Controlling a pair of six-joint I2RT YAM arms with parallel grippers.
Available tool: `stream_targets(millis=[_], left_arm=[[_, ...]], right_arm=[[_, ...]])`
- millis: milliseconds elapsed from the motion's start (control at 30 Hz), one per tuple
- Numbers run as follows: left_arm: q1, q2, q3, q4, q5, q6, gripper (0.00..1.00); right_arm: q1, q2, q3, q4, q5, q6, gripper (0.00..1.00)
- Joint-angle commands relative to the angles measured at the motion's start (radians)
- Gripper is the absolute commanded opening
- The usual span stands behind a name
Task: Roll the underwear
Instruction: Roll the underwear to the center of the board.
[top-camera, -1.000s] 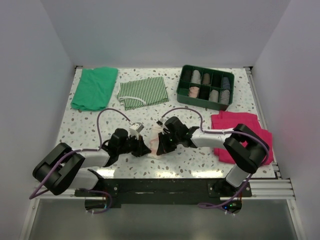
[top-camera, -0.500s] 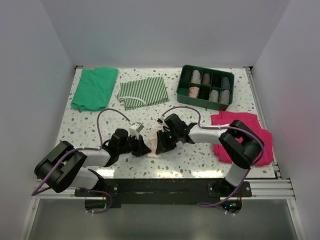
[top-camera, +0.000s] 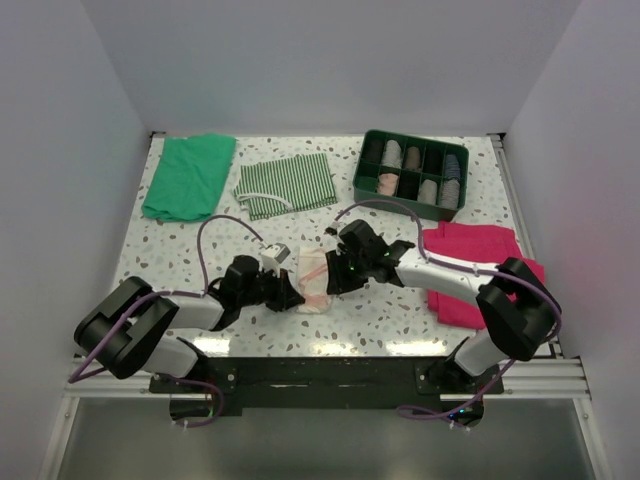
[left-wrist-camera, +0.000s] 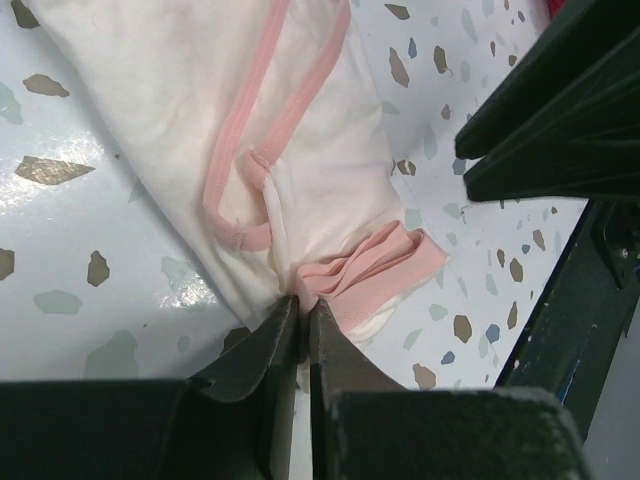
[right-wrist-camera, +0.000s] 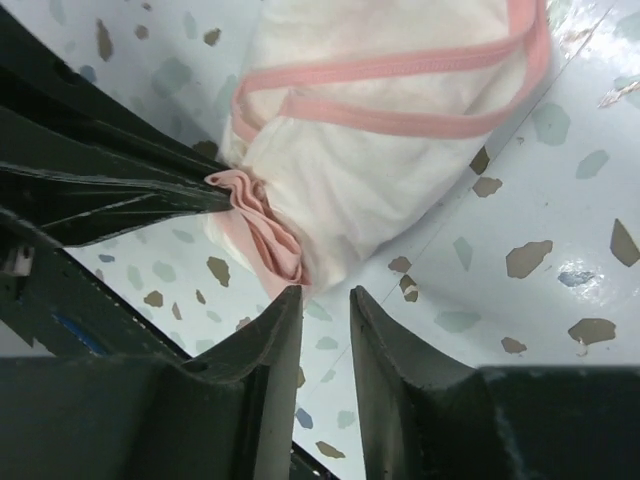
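The underwear (top-camera: 313, 283) lies folded on the speckled table between the two arms, white with pink edging (left-wrist-camera: 300, 95) (right-wrist-camera: 400, 110). My left gripper (top-camera: 289, 297) (left-wrist-camera: 302, 303) is shut on its bunched pink waistband at the near left corner. My right gripper (top-camera: 334, 280) (right-wrist-camera: 327, 292) stands open just off the garment's right edge, nothing between its fingers. The left gripper's dark fingers (right-wrist-camera: 110, 190) show at the left of the right wrist view, pinching the waistband.
A green compartment tray (top-camera: 411, 174) with rolled garments stands at the back right. A bright magenta cloth (top-camera: 478, 262) lies right, under the right arm. A green-and-white striped cloth (top-camera: 287, 184) and a plain green cloth (top-camera: 189, 174) lie at the back left.
My right gripper has opened a little, lifted and moved slightly to the right. The garment now lies flatter. The left gripper keeps its hold.
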Motion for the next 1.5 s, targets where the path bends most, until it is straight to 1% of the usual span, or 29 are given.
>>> stream_targets(millis=[0, 33, 133, 200, 333, 600, 633, 700, 800, 967, 1067, 1100, 1200, 1467], left_arm=[[-0.001, 0.031, 0.005, -0.073, -0.018, 0.044, 0.07], [-0.001, 0.036, 0.014, -0.077, -0.017, 0.046, 0.07], [-0.001, 0.048, 0.039, -0.099, -0.015, 0.046, 0.07], [-0.001, 0.062, 0.057, -0.122, -0.015, 0.047, 0.06], [-0.001, 0.102, 0.118, -0.151, 0.002, 0.061, 0.06], [-0.001, 0.181, 0.189, -0.180, 0.040, 0.096, 0.06], [-0.001, 0.184, 0.195, -0.186, 0.043, 0.101, 0.06], [0.001, 0.194, 0.209, -0.203, 0.046, 0.110, 0.06], [-0.001, 0.201, 0.218, -0.214, 0.048, 0.116, 0.06], [-0.001, 0.209, 0.224, -0.223, 0.052, 0.116, 0.06], [0.001, 0.214, 0.229, -0.223, 0.058, 0.118, 0.06], [0.001, 0.214, 0.235, -0.224, 0.065, 0.118, 0.06], [0.001, 0.221, 0.247, -0.231, 0.066, 0.122, 0.06], [0.004, 0.253, 0.266, -0.225, 0.098, 0.116, 0.06]], right_arm=[[0.005, -0.053, 0.008, -0.006, 0.006, -0.076, 0.18], [0.010, -0.053, 0.012, -0.009, -0.005, -0.092, 0.13], [0.040, -0.050, 0.032, -0.037, -0.014, -0.150, 0.04], [0.070, -0.042, 0.044, -0.061, -0.008, -0.187, 0.01], [0.083, -0.010, 0.063, -0.071, -0.003, -0.220, 0.00], [0.085, 0.076, 0.115, -0.078, 0.072, -0.266, 0.00], [0.086, 0.084, 0.116, -0.072, 0.073, -0.274, 0.01], [0.087, 0.102, 0.129, -0.077, 0.099, -0.296, 0.09], [0.085, 0.153, 0.153, -0.130, 0.154, -0.338, 0.10], [0.085, 0.151, 0.129, -0.108, 0.133, -0.365, 0.11], [0.085, 0.092, 0.101, -0.075, 0.102, -0.362, 0.23], [0.086, 0.052, 0.084, -0.069, 0.102, -0.365, 0.32], [0.085, 0.016, 0.066, -0.069, 0.099, -0.377, 0.38], [0.106, -0.027, 0.020, -0.035, 0.095, -0.400, 0.40]])
